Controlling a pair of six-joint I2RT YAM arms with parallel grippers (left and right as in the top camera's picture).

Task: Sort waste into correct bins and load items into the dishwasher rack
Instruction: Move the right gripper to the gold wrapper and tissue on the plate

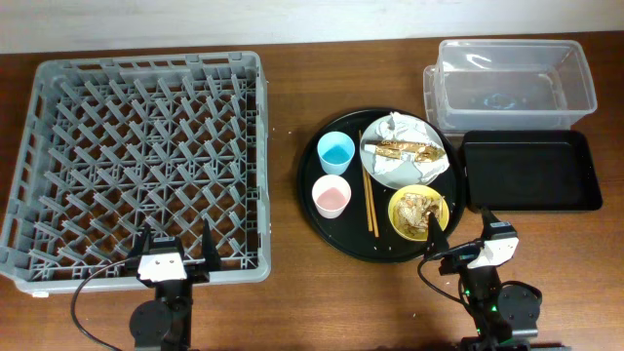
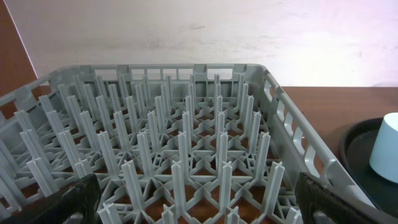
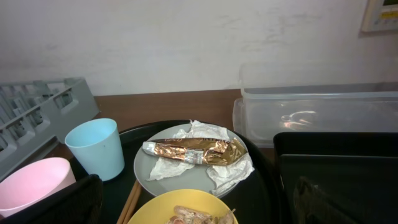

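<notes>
The grey dishwasher rack (image 1: 146, 156) fills the left of the table and holds nothing; it also fills the left wrist view (image 2: 174, 143). On the round black tray (image 1: 310, 185) stand a light-blue cup (image 1: 336, 149), a pinkish-white cup (image 1: 331, 196), brown chopsticks (image 1: 368, 185), a grey-white plate (image 1: 382, 168) with white napkins (image 1: 402, 128) and a gold-brown wrapper (image 1: 409, 149), and a yellow bowl (image 1: 419, 213) of brownish food scraps (image 1: 419, 206). The clear tub (image 1: 512, 83) and shallow black tray (image 1: 531, 171) lie at the right. My left gripper (image 1: 172, 259) is open at the rack's near edge. My right gripper (image 1: 466, 241) is open just in front of the bowl.
The right wrist view shows the wrapper (image 3: 193, 151), plate (image 3: 186, 177), blue cup (image 3: 94, 148), pink cup (image 3: 34, 183), bowl (image 3: 180, 208), tub (image 3: 317, 112) and black tray (image 3: 339, 168). A wall stands behind the table.
</notes>
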